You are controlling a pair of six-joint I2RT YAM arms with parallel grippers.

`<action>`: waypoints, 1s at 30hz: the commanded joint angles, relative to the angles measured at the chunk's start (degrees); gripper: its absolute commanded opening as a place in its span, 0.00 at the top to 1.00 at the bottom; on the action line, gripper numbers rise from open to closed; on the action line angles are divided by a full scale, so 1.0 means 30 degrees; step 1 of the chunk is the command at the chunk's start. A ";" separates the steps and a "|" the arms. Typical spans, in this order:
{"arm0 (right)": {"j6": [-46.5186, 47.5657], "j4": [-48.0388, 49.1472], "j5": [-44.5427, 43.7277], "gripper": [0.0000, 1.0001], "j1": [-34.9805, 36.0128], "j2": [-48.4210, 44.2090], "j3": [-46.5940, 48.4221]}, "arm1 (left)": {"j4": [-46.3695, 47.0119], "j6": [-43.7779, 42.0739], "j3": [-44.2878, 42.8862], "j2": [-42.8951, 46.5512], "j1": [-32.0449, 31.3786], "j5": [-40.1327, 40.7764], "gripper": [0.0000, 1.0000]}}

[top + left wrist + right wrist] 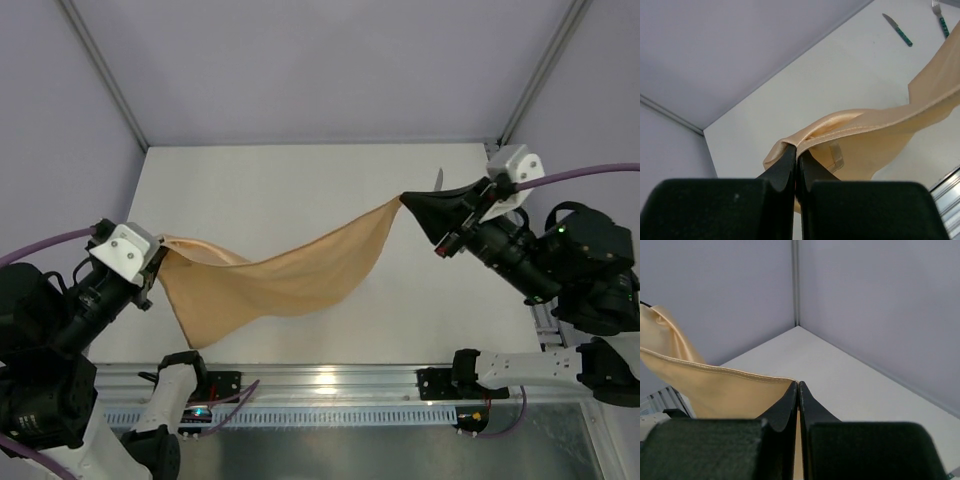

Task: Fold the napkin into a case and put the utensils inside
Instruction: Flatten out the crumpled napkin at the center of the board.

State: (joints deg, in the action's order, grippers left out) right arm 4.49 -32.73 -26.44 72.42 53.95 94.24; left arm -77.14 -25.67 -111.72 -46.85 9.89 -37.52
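Observation:
The peach-orange napkin (pixel 290 270) hangs stretched above the white table (pixel 300 180), sagging in the middle, not folded into a case. My left gripper (pixel 160 262) is shut on its left corner, the hem pinched between the fingertips (pixel 796 150). My right gripper (pixel 405 200) is shut on the opposite corner (pixel 798 385), and the napkin (pixel 715 385) trails off to the left. The teal-handled knife (pixel 898 30) and fork (pixel 941 20) lie on the table at the far right. In the top view only a silver utensil tip (pixel 438 178) shows behind the right gripper.
Grey walls with metal corner posts (pixel 105 80) close in the table at the back and sides. An aluminium rail (pixel 320 385) with the arm bases runs along the near edge.

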 commanded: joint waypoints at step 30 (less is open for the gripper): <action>0.0114 0.3497 0.2807 0.96 -1.5087 1.7276 0.3416 | 1.3378 0.4279 0.7419 -1.4905 -0.3730 0.9281 1.00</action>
State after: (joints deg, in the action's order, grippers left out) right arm 5.78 -28.34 -16.08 28.62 102.61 98.85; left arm -46.48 -15.14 -88.64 -86.94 0.23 -18.26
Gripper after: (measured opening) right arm 0.041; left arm 0.006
